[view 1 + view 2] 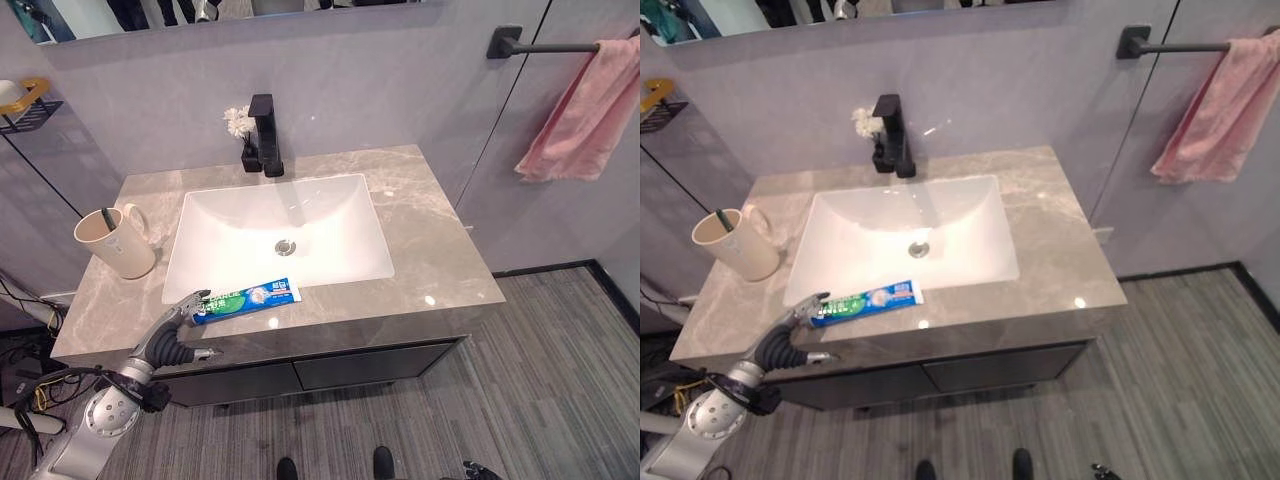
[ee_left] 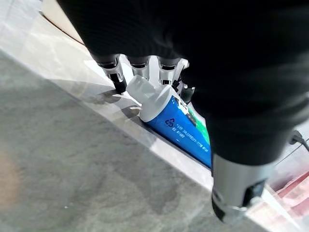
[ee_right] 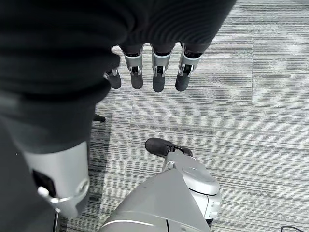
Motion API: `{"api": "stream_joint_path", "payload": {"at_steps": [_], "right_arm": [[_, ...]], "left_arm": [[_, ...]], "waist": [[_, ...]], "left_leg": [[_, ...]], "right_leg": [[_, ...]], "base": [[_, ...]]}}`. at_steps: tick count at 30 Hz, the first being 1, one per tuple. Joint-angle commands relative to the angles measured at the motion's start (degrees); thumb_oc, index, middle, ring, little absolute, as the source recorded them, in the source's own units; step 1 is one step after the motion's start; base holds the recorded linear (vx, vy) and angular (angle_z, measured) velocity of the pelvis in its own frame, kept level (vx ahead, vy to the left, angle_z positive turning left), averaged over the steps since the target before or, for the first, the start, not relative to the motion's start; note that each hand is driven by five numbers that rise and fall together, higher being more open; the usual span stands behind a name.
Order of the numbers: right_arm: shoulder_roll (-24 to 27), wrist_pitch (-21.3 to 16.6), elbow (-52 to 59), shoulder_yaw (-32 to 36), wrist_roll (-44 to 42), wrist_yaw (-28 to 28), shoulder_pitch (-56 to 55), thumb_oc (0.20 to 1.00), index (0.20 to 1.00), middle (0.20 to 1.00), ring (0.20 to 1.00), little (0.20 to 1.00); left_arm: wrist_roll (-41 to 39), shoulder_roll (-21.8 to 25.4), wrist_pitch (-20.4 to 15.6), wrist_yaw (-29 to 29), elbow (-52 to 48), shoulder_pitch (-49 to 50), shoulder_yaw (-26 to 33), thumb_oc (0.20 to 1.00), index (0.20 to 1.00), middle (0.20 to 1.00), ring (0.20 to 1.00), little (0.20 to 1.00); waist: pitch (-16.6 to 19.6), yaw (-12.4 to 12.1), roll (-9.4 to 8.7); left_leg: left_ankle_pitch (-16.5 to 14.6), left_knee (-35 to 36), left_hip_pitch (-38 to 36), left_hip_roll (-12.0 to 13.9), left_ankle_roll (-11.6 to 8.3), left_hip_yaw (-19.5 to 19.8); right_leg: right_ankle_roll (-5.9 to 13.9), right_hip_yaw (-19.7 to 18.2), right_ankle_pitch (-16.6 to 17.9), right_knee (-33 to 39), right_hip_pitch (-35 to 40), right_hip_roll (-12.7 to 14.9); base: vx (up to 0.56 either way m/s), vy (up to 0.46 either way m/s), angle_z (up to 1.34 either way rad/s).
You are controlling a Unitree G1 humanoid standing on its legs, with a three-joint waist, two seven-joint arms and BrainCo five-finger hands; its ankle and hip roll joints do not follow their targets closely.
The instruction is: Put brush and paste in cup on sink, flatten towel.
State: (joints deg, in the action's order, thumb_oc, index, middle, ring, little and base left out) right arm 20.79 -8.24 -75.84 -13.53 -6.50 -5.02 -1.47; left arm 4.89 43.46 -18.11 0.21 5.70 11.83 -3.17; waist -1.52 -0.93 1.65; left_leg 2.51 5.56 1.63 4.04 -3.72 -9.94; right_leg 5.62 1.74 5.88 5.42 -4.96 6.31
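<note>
Toothpaste tube [image 1: 245, 300] lies flat on grey marbled counter [image 1: 440, 260] at sink basin's [image 1: 280, 235] front rim. Left hand [image 1: 172, 330] at its cap end, fingers [image 2: 116, 77] relaxed, tips at white cap, not gripping. Tube's long axis runs 8–2 o'clock, cap toward 8. Beige cup [image 1: 115, 242] w/ brush at 10 o'clock from tube. Pink towel [image 1: 575, 115] bunched on bar. Right hand [image 3: 145, 77] hangs over floor, fingers straight.
</note>
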Motion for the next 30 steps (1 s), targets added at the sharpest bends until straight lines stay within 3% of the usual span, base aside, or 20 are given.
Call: {"api": "stream_joint_path", "payload": {"at_steps": [1,6,16,17,22,30], "right_arm": [[-0.7,-0.1,-1.8,0.2,-2.1,0.8,2.9,1.000,1.000,1.000,1.000,1.000],[-0.6,-0.2,-1.6,0.3,-2.3,0.9,2.9,1.000,1.000,1.000,1.000,1.000],[-0.6,0.0,-1.4,0.2,-2.1,0.9,2.7,1.000,1.000,1.000,1.000,1.000],[-0.5,0.0,-1.5,0.2,-2.1,0.9,2.7,1.000,1.000,1.000,1.000,1.000],[-0.6,0.2,-1.5,0.2,-2.2,0.9,2.6,1.000,1.000,1.000,1.000,1.000],[-0.7,0.1,-1.6,0.3,-2.4,1.1,2.6,1.000,1.000,1.000,1.000,1.000]], "left_arm": [[-2.0,-0.1,-0.4,-0.9,-0.6,-2.5,-0.5,0.765,0.765,0.765,0.765,0.765],[-2.0,-0.1,-0.1,-1.4,-0.7,-2.5,-1.0,0.620,0.620,0.620,0.620,0.620],[1.7,2.5,-0.2,-2.5,-1.1,-2.9,-2.6,0.630,0.630,0.630,0.630,0.630],[1.9,2.7,-0.2,-2.6,-1.3,-2.9,-2.7,0.642,0.642,0.642,0.642,0.642],[2.7,3.2,-0.1,-2.6,-1.0,-3.1,-2.9,1.000,1.000,1.000,1.000,1.000],[2.9,2.8,-0.1,-2.4,-0.8,-3.4,-3.5,1.000,1.000,1.000,1.000,1.000]], "waist": [[-1.9,0.2,-1.66],[-1.9,0.2,-1.63],[-1.8,0.4,-1.56],[-1.8,0.4,-1.56],[-1.7,0.5,-1.55],[-1.6,0.4,-1.33]], "left_leg": [[-2.3,-0.6,-0.5,-0.4,-0.06,2.8],[-2.3,-0.6,-0.5,-0.4,-0.07,2.8],[-2.3,-0.6,-0.4,-0.4,-0.14,2.8],[-2.4,-0.6,-0.4,-0.4,-0.14,2.8],[-2.4,-0.6,-0.5,-0.3,-0.15,2.7],[-2.4,-0.6,-0.7,-0.3,-0.17,2.6]], "right_leg": [[2.62,0.7,2.0,-0.4,-0.1,2.3],[2.61,0.9,2.0,-0.4,-0.1,2.3],[2.71,0.9,1.9,-0.4,-0.2,2.3],[2.72,0.9,1.9,-0.4,-0.2,2.3],[2.72,0.8,1.9,-0.4,-0.2,2.3],[2.69,0.9,1.8,-0.4,0.0,2.3]], "base": [[0.00,0.000,0.00],[0.00,0.000,0.00],[0.00,0.000,0.00],[0.00,0.000,0.00],[0.00,0.000,0.00],[0.00,0.000,0.00]]}}
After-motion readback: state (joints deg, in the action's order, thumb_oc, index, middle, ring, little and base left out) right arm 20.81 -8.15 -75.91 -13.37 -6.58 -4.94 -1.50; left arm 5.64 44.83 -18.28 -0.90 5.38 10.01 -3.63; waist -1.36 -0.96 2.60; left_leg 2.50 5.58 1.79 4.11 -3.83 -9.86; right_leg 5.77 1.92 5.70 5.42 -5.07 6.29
